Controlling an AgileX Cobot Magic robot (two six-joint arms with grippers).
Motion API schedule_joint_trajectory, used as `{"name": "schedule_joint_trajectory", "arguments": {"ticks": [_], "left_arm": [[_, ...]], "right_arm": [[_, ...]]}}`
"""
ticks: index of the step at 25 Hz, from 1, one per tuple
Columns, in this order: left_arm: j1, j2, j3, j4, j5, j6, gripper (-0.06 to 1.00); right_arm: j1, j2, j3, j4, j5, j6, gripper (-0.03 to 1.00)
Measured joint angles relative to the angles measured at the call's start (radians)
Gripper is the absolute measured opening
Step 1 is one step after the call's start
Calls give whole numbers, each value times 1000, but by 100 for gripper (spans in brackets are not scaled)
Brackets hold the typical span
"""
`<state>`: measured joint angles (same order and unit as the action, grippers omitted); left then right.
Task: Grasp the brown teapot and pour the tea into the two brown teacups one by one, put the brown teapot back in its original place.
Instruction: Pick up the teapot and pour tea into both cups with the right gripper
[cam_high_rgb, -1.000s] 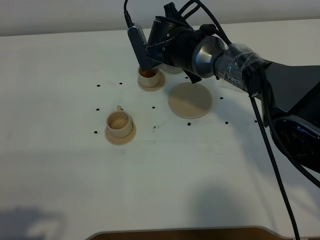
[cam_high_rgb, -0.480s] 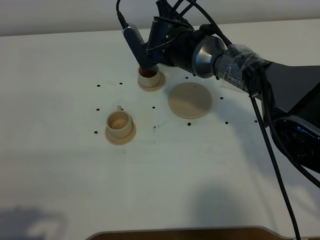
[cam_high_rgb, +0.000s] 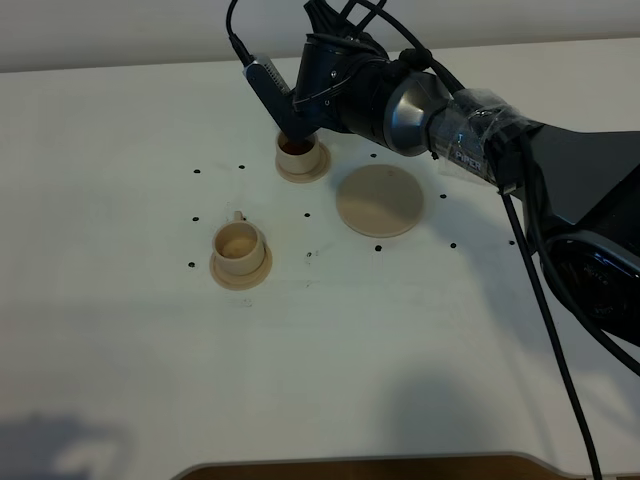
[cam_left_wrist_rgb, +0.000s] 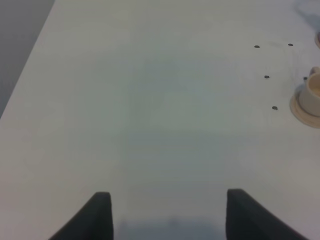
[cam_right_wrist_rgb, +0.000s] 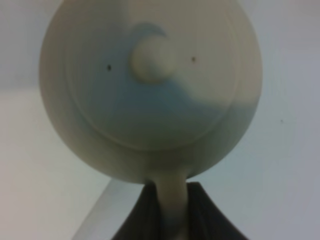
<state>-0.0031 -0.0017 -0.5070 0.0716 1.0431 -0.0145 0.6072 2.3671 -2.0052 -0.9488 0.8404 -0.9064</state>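
The right hand (cam_right_wrist_rgb: 169, 212), clamped on the handle of the brown teapot (cam_right_wrist_rgb: 150, 95), has shifted slightly above the far teacup (cam_high_rgb: 301, 156), which holds dark tea; the near teacup (cam_high_rgb: 239, 250) waits empty.

Glossy black right arm (cam_high_rgb: 570, 170), silver wrist collar (cam_high_rgb: 412, 110), clear plastic-wrapped segment (cam_high_rgb: 480, 130), looping black cables (cam_high_rgb: 545, 310); dark wedge-tipped left pincer (cam_left_wrist_rgb: 168, 194)

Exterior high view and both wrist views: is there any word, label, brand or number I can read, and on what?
No text can be read in any view.
right arm: a faint pale marking on its wrapped section, too blurred to read.
brown teapot, near teacup, far teacup, wide saucer: no writing.
table: only small dark dots, no signs.
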Motion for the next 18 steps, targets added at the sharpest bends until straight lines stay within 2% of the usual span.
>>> {"name": "schedule_joint_trajectory", "arguments": {"ticks": [8,18], "left_arm": [[0,0,0,0,0,0,53],[0,0,0,0,0,0,53]], "right_arm": [[0,0,0,-55,-16,-38,11],[0,0,0,-63,-29,-59,11]]}}
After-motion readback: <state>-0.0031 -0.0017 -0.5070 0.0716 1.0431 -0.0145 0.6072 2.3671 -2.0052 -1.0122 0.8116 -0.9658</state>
